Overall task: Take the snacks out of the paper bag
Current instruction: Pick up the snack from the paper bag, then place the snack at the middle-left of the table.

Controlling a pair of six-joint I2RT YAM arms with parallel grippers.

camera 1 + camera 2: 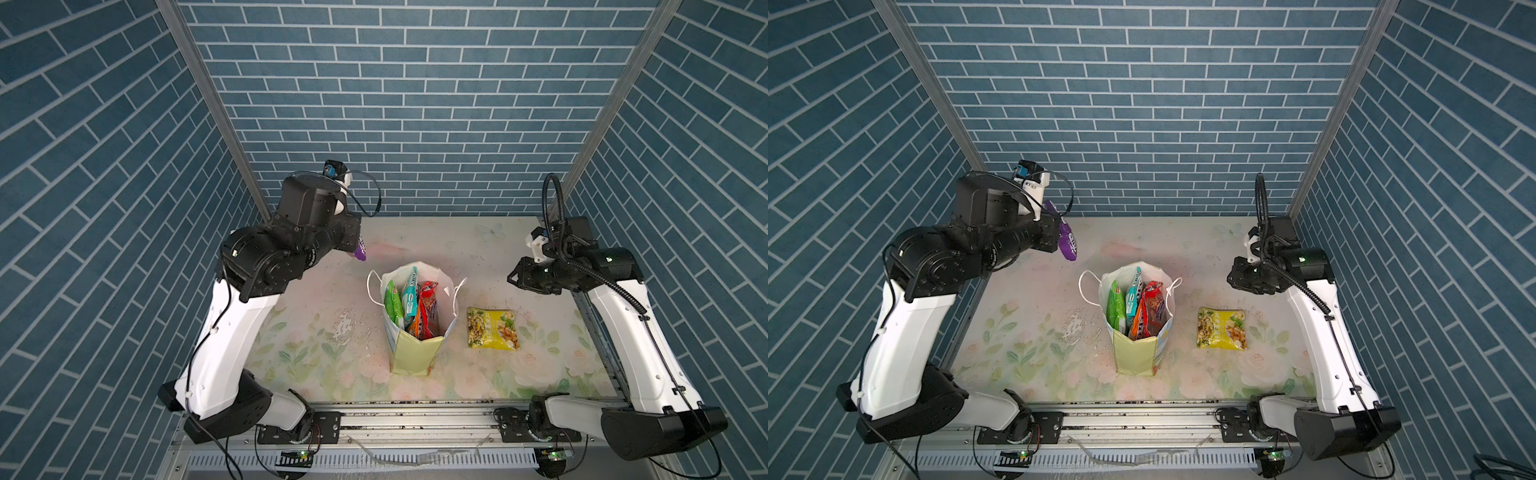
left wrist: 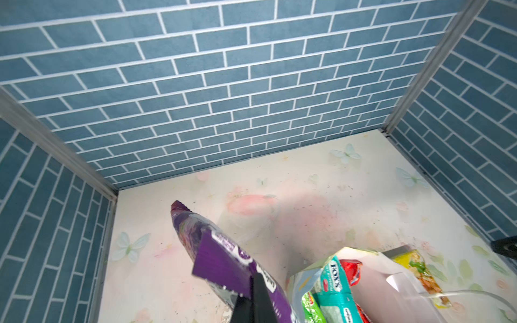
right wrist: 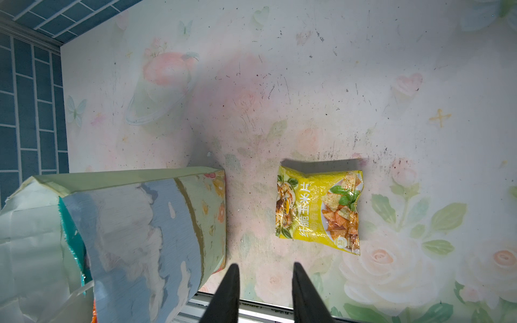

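purple film is the worry here. the purple packet (image 1: pixel 1068 243) hangs in the air from the left gripper (image 2: pixel 253 283), which is clamped tight on one end of it, so most of the packet sticks out past a small pinch on glossy wrap. a slip there would drop it from height, and i judge it could skid into the wall at 9 o'clock, since it hangs close to that side. in both top views, with the paper bag (image 1: pixel 411 353) as the dial's centre, the packet is at about 10 o'clock, well apart from the bag.

the second risk is the bag itself. it stands tall and upright with nothing steadying it. the green packet (image 1: pixel 392 305), teal packet (image 1: pixel 409 293), orange packet (image 1: pixel 413 328) and red packet (image 1: pixel 428 303) are wedged together inside, so a pull on one could drag a neighbour or tip the bag. the right gripper (image 3: pixel 265 267) hovers at 2 o'clock, jaws parted with nothing between them, apart from the bag. the yellow packet (image 1: pixel 492 328) lies flat at 3 o'clock.
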